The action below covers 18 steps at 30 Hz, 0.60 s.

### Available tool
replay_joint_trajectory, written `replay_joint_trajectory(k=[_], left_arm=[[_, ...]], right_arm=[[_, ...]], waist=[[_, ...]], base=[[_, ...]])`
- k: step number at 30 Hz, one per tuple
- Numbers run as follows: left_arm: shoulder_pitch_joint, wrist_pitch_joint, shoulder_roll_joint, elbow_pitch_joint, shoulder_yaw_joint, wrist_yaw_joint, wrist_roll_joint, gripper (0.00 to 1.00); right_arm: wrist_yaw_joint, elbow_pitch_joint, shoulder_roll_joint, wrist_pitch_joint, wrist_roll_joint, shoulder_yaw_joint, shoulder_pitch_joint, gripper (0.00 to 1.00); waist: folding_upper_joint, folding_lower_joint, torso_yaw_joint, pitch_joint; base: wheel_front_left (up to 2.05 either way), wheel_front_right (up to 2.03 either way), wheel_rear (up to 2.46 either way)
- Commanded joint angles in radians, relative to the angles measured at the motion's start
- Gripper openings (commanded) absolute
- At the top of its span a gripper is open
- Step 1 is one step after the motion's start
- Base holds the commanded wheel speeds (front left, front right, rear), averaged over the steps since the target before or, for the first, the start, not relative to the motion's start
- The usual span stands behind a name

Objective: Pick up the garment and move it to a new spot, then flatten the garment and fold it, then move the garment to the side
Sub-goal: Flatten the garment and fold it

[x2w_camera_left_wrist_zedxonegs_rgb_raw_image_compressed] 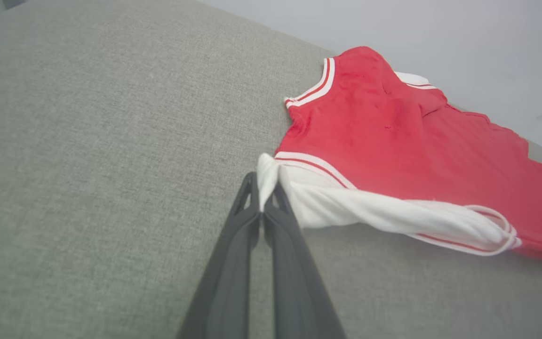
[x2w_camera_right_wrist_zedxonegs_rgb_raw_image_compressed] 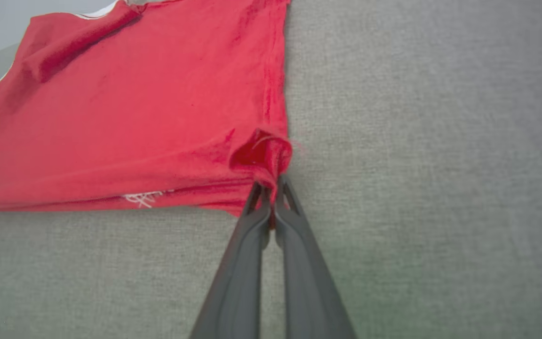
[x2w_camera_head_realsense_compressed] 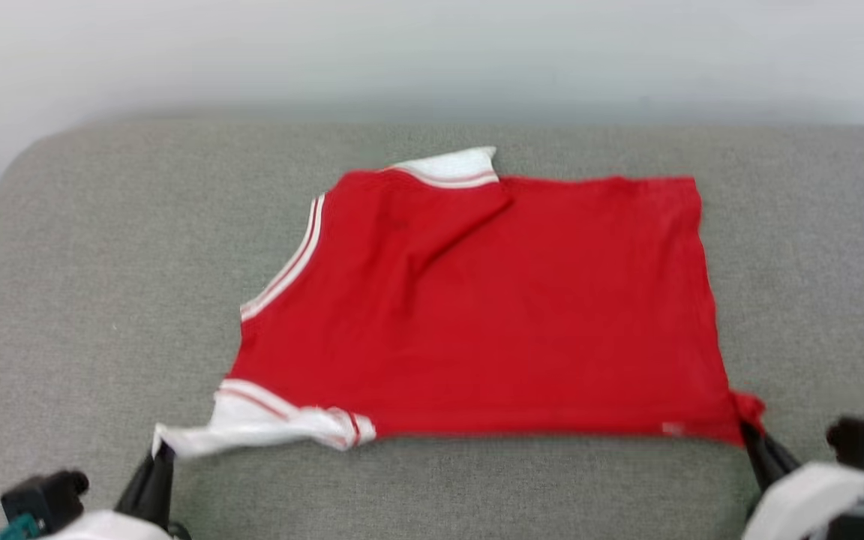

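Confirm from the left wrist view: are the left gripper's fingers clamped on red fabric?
No, the left gripper has its fingers shut on the tip of the white sleeve of the garment, not its red body.

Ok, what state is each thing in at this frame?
garment: spread on the cushion, plain red side up, creased near the collar
left gripper: shut on the tip of the near sleeve
right gripper: shut on the near hem corner

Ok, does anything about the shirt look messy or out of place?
Yes. The shirt lies mostly flat on the grey cushion, but its near white sleeve is twisted like a rope, and a diagonal crease runs from the far sleeve.
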Motion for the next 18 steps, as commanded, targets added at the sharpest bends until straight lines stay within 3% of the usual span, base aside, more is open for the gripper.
replay_joint_trajectory(k=[1,11,18], left_arm=[[0.037,0.010,0.003,-0.021,0.004,0.016,-0.011,0.00],[0.198,0.068,0.000,-0.158,0.010,0.079,-0.056,0.00],[0.070,0.098,0.020,-0.218,-0.023,0.063,-0.013,0.00]], right_arm=[[-0.002,-0.045,0.009,0.026,-0.010,-0.030,0.055,0.00],[-0.002,-0.247,0.063,0.156,-0.052,-0.098,0.250,0.00],[-0.002,-0.299,0.067,0.175,-0.073,-0.076,0.159,0.00]], waist=[[-0.0001,0.0004,0.002,-0.016],[-0.0001,0.0004,0.004,-0.034],[-0.0001,0.0004,0.007,0.020]], base=[[0.00,0.00,0.00],[0.00,0.00,0.00],[0.00,0.00,0.00]])
